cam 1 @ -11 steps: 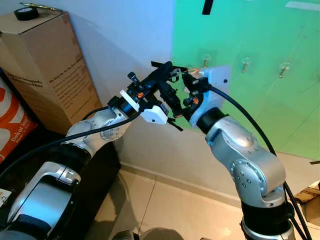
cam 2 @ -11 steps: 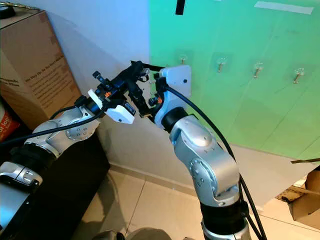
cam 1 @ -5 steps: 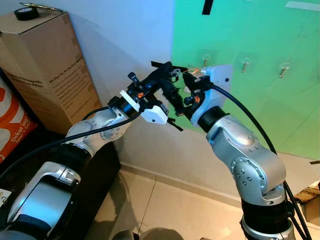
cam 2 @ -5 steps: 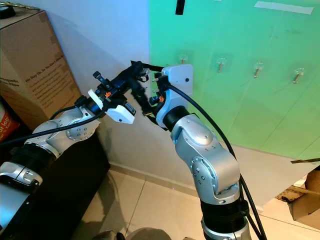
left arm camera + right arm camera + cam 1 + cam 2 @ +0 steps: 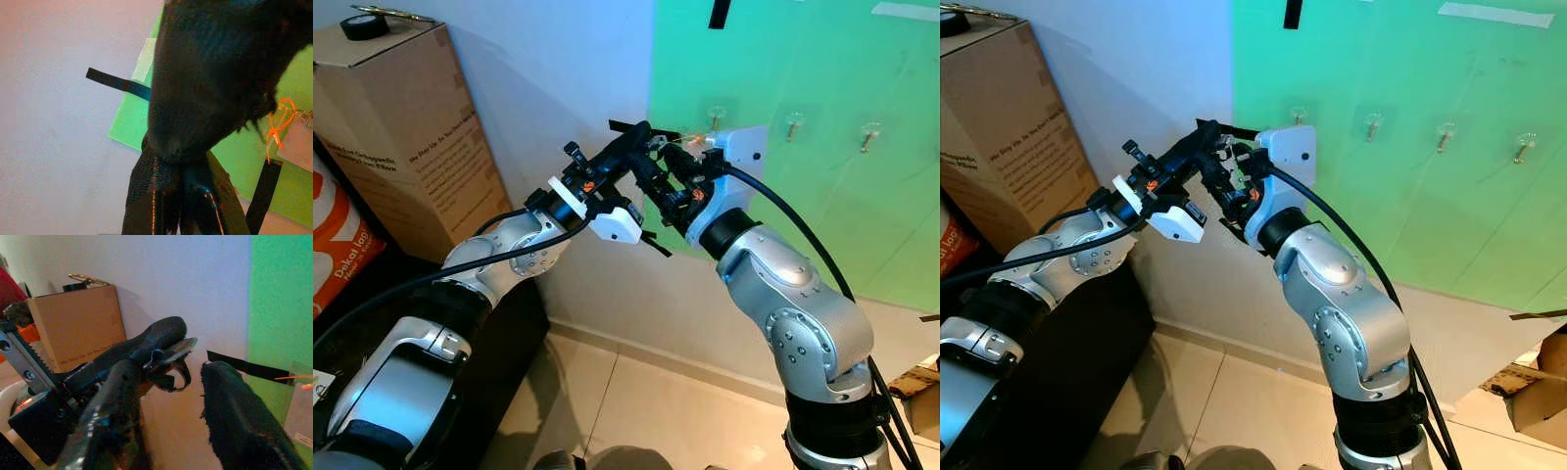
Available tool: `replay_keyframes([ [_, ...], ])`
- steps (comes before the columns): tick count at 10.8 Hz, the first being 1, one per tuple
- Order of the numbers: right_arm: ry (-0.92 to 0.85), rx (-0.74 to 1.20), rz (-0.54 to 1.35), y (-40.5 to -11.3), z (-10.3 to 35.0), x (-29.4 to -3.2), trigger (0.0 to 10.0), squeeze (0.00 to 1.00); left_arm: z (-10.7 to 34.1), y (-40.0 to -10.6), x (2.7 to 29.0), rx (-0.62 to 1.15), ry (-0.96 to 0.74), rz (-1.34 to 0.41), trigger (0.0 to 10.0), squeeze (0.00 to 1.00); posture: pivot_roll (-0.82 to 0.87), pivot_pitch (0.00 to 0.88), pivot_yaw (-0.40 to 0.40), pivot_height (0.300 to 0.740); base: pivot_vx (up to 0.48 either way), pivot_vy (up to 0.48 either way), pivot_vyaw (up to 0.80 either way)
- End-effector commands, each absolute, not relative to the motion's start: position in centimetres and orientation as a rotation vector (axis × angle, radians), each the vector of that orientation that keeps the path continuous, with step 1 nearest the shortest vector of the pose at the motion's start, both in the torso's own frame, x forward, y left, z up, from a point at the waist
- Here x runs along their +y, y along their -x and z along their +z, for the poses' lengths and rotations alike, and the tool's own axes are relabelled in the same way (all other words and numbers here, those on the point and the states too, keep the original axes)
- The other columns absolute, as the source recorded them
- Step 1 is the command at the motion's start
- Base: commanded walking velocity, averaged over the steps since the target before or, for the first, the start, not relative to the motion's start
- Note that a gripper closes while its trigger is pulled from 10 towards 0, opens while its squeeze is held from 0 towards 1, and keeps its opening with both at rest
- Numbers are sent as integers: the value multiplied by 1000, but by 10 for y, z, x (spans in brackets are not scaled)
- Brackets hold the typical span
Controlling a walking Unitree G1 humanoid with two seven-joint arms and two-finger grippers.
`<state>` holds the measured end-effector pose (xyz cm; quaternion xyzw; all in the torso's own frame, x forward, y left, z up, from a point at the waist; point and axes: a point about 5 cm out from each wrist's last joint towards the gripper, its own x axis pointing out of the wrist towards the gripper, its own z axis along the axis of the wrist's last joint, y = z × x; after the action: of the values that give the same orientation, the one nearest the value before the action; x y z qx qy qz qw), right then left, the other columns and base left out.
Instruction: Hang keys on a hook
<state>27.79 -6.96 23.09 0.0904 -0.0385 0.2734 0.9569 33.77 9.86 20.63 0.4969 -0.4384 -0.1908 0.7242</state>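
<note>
My left gripper [image 5: 644, 134] is raised to the left edge of the green wall panel [image 5: 822, 196] and is shut on the keys [image 5: 168, 366], a metal key and ring hanging from its fingertips. The right gripper [image 5: 664, 186] is close against it from the right, open, with one of its fingers [image 5: 239, 416] on each side of the ring. Small clear hooks [image 5: 715, 116] [image 5: 793, 124] [image 5: 869, 134] stick out in a row on the panel, the nearest just above the right wrist. An orange loop [image 5: 276, 122] hangs near the panel.
A tall cardboard box [image 5: 406, 137] with a roll of black tape [image 5: 364, 24] stands at the left, an orange bag [image 5: 337, 245] beside it. Dark furniture [image 5: 504, 343] sits under the left arm. Tiled floor [image 5: 656, 411] lies below; another box [image 5: 915, 387] is at the lower right.
The right gripper has stayed close to the left gripper's fingertips and the keys. The left arm has held still.
</note>
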Motion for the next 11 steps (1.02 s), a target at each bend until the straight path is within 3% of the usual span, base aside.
replay_keyframes([
  [1, -183, -77, 539, -277, 231, -75, 0, 0, 206, -338, 102, -963, -1111, -426, 0, 0, -131, 0, 29, 740, 0, 0, 0],
  [10, -147, -53, 560, -271, 224, -79, 0, 0, 206, -342, 108, -935, -1109, -406, 0, 0, -134, 0, 29, 740, 0, 0, 0],
  [11, -60, -42, 515, -270, 217, -87, 10000, 0, 205, -345, 108, -859, -1055, -417, 0, 0, -132, 0, 23, 740, 0, 0, 0],
])
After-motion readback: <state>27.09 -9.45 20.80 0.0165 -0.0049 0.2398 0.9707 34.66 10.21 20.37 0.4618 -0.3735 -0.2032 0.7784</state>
